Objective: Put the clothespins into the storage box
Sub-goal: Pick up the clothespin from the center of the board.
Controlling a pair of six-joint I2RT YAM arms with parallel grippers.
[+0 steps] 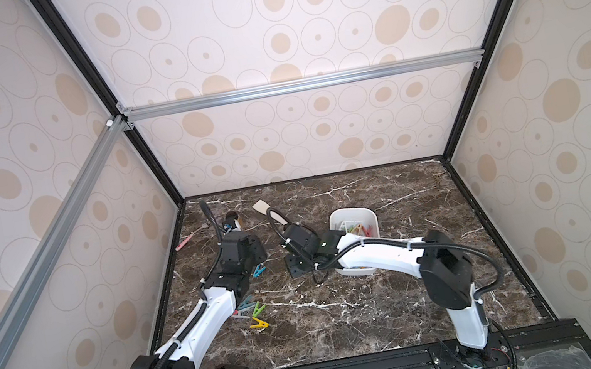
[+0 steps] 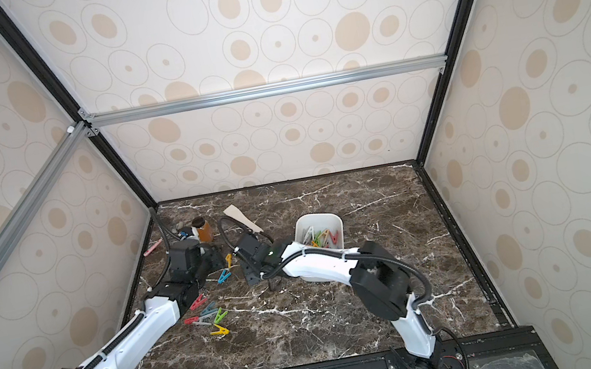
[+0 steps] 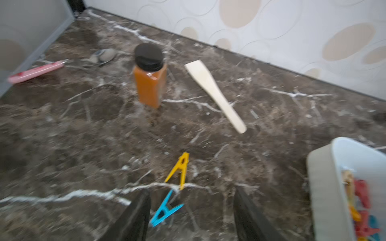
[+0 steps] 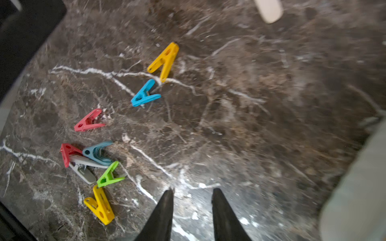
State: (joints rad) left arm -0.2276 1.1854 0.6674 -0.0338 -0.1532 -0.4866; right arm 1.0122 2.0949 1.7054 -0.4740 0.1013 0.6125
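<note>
Clothespins [image 4: 97, 153] are in two places: part of the lot lies in the storage box, and the rest is loose on the tabletop [image 4: 250, 125].

Farthest left in a top view is a small heap [image 2: 208, 316] of two red pegs, a teal one, a grey one and a green one, with a yellow peg [image 2: 220, 331] just beside it. None of these is in any grip.

Next comes the left hand [image 3: 192, 191], held well above the tabletop with its fingers wide apart and nothing between them. A blue peg [image 3: 165, 210] lies just beside one finger, and an orange-yellow peg [image 3: 178, 170] is close ahead of it. These two look the likeliest to be picked next.

The right hand [image 4: 193, 191] sits further right, near the box. Its fingers stand a narrower gap apart and it is empty too.

The storage box [image 2: 337, 223] stands upright on the right, and white, green, orange and red pegs show inside it. The right arm covers its near half, so the number inside cannot be told.

Judging by this, the task is well under way but not finished — about eight pegs remain outside the box, each needing its own pick and carry across.
</note>
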